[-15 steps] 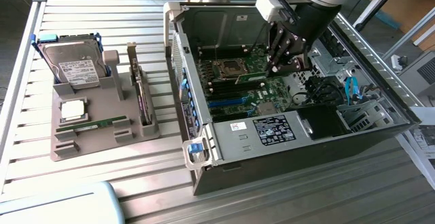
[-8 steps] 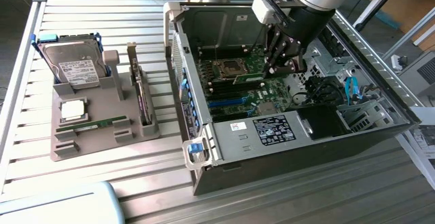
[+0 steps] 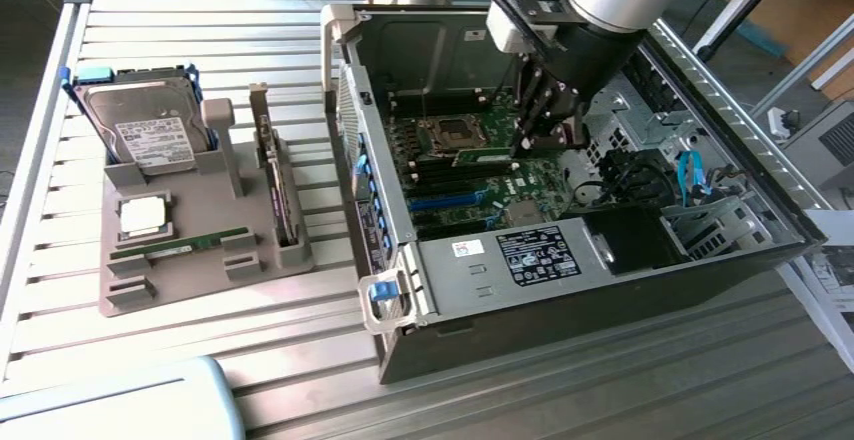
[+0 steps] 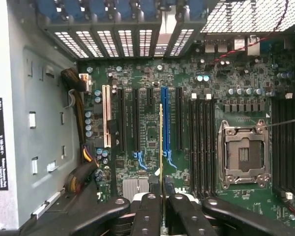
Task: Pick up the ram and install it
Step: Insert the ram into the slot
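While edge-on in black end effector (image 4: 162,199), thin green ram (image 4: 161,147) over motherboard (image 4: 246,88).

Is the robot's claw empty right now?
No, the gripper grips a thin green memory stick edge-on above the computer's board.

Exterior overhead-oblique; wrist near, perhaps straight-down (motherboard (image 3: 527,182) (image 4: 152,129) shared)

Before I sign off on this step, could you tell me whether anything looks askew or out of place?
Nothing stands out: the gripper holds the ram stick straight, edge-on and parallel to the memory slots.
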`<state>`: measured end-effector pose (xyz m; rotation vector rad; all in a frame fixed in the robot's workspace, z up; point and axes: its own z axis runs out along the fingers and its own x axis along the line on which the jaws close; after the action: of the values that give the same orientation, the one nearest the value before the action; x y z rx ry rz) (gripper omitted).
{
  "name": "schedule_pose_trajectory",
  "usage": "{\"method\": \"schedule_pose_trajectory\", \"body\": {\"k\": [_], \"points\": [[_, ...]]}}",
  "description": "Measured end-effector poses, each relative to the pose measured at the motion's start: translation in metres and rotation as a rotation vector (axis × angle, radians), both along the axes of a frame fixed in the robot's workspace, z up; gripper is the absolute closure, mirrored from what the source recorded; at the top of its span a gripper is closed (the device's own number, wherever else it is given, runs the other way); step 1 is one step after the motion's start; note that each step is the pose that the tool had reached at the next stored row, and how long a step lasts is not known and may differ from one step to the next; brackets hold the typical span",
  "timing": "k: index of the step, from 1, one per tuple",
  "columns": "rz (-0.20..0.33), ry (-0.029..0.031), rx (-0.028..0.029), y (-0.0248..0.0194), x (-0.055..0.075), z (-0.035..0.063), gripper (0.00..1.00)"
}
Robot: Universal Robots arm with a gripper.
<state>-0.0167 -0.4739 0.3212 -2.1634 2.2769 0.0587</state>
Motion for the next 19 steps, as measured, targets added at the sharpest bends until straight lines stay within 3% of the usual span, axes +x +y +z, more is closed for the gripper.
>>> {"method": "schedule_pose_trajectory", "body": {"k": [7,12,14,17,19], "points": [[-0.071,0.0002,-0.0014,0.0033,-0.001,-0.0115,0.87],[-0.079,0.0001,-0.0014,0.0145,-0.001,-0.0179,0.87],[-0.074,0.0001,-0.0012,0.0172,-0.001,-0.0198,0.87],[-0.001,0.0001,-0.0015,0.0174,-0.001,-0.0229,0.87],[0.007,0.0000,-0.0014,0.0196,-0.001,-0.0243,0.87]]}}
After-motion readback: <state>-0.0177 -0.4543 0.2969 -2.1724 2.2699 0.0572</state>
